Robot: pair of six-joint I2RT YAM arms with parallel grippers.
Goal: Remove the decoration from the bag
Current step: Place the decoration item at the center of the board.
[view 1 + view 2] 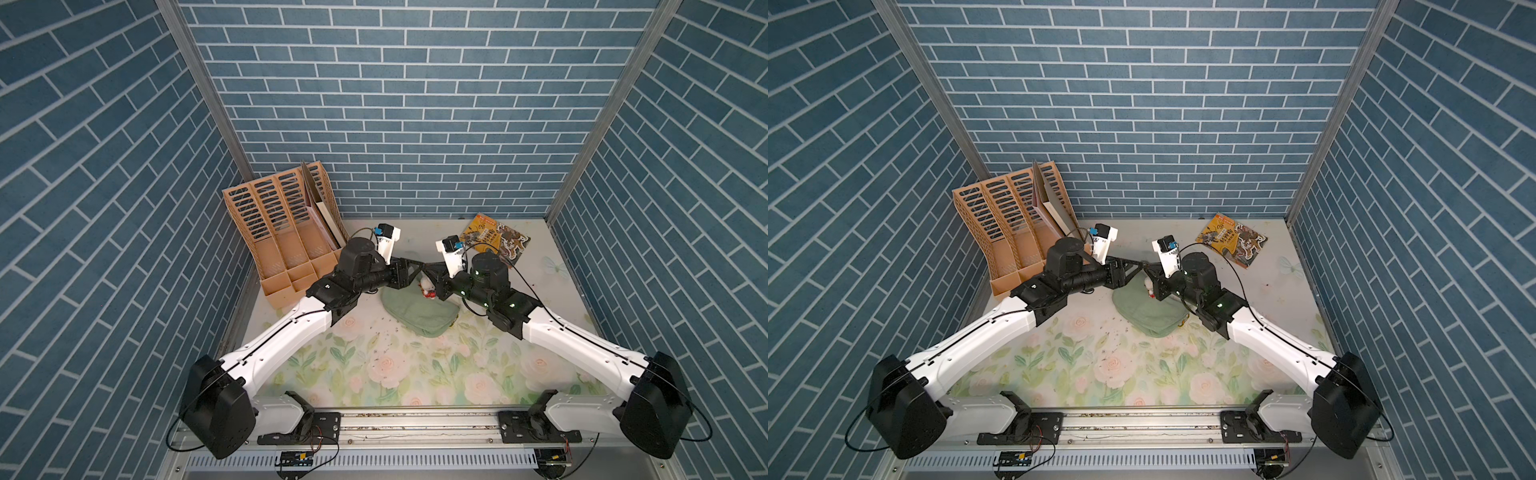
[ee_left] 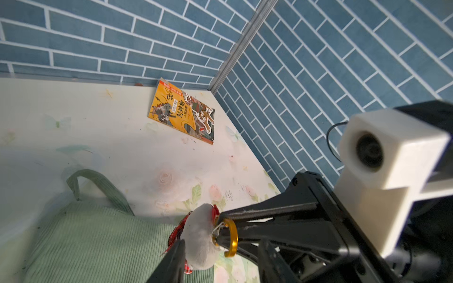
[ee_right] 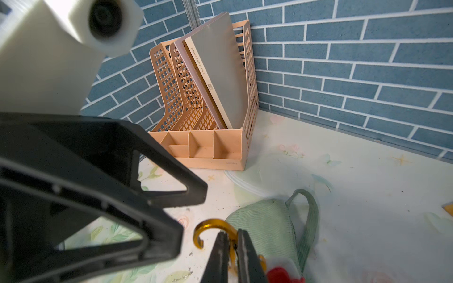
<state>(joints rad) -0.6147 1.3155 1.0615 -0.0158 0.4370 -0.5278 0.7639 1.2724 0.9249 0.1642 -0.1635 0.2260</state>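
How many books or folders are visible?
2: an orange book lying flat near the far right corner, and a grey folder standing in the peach rack. Others may be hidden.

Sage-green ribbed bag (image 1: 415,316), gold clasp (image 2: 233,237), white-and-red decoration (image 2: 198,240), peach latticed file rack (image 1: 266,216), blue brick-patterned walls (image 1: 415,104)

Bright, even light with soft shadows. Both top views bend the brick walls (image 1: 104,166) near the edges. Wrist views blur close parts; the bench (image 2: 73,122) looks pale.

Ribbed matt cloth bag (image 2: 93,235); glossy gold metal ring (image 2: 234,236) (anodised look); smooth peach plastic rack (image 3: 208,161).
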